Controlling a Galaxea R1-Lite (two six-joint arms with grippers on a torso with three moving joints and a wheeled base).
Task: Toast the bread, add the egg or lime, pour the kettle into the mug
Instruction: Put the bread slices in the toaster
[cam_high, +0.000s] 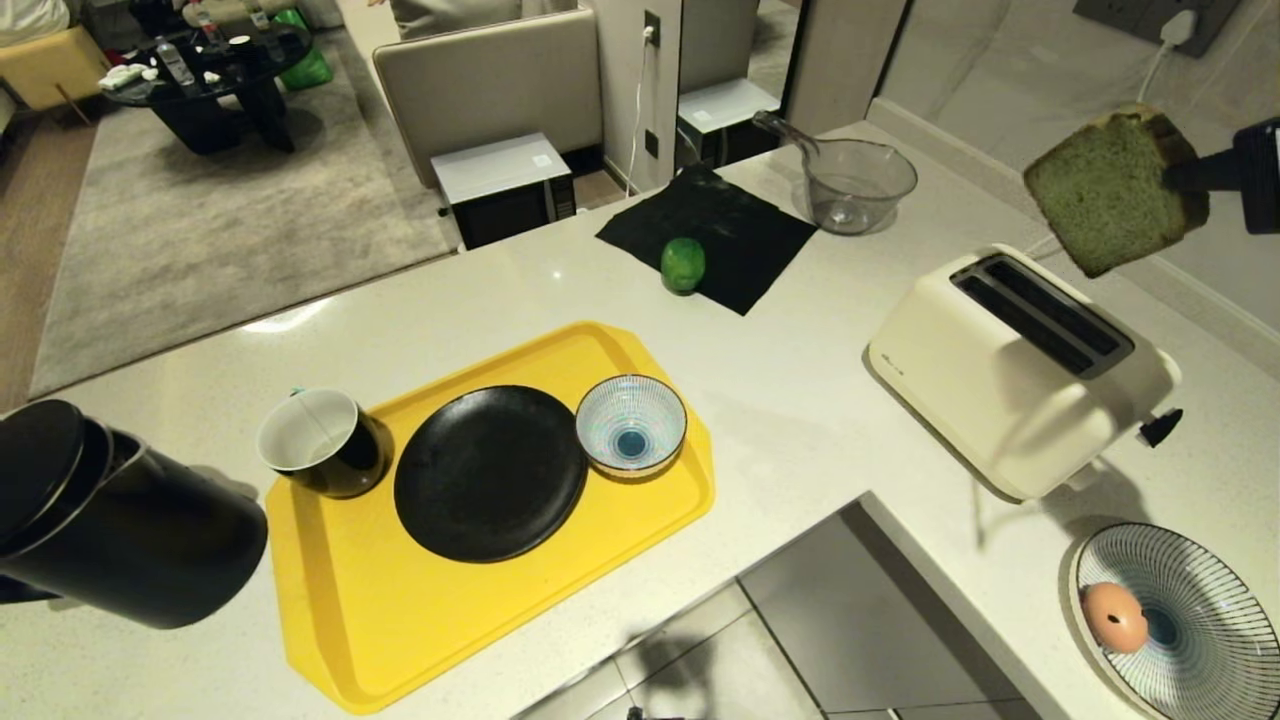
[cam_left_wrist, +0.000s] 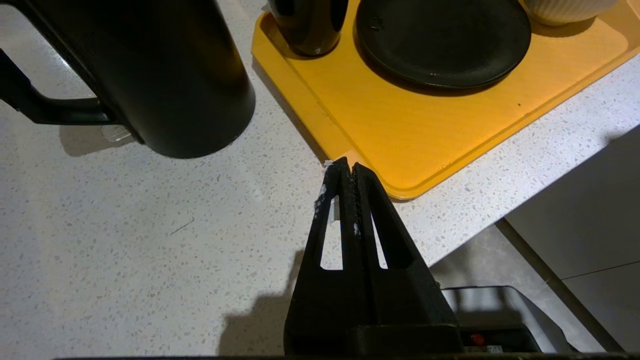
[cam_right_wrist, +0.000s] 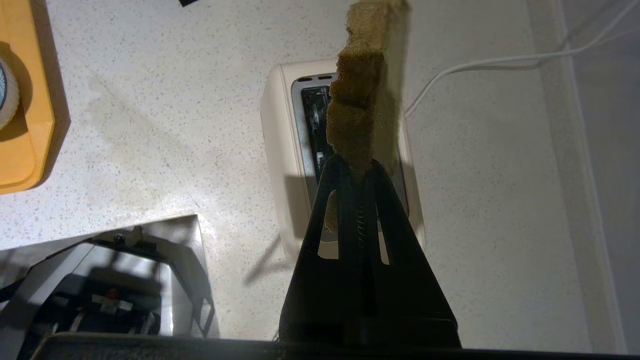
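Observation:
My right gripper (cam_high: 1185, 178) is shut on the edge of the green bread (cam_high: 1105, 190), holding the slice in the air above the cream toaster (cam_high: 1010, 375). Seen from the right wrist, the bread (cam_right_wrist: 360, 100) hangs edge-on over the toaster's slots (cam_right_wrist: 320, 125), beyond the gripper (cam_right_wrist: 356, 167). The lime (cam_high: 683, 264) rests on a black cloth (cam_high: 720, 235). The egg (cam_high: 1115, 616) lies in a striped dish (cam_high: 1215, 640) at the near right. The black kettle (cam_high: 110, 520) stands at the near left, beside the mug (cam_high: 320, 442) on the yellow tray (cam_high: 400, 620). My left gripper (cam_left_wrist: 347, 167) is shut and empty, parked near the tray's corner.
A black plate (cam_high: 490, 485) and a blue-striped bowl (cam_high: 631, 425) share the tray. A clear measuring jug (cam_high: 855, 185) stands at the counter's far side. The toaster's white cord (cam_right_wrist: 500, 62) runs to the wall. The counter edge drops to the floor at the near middle.

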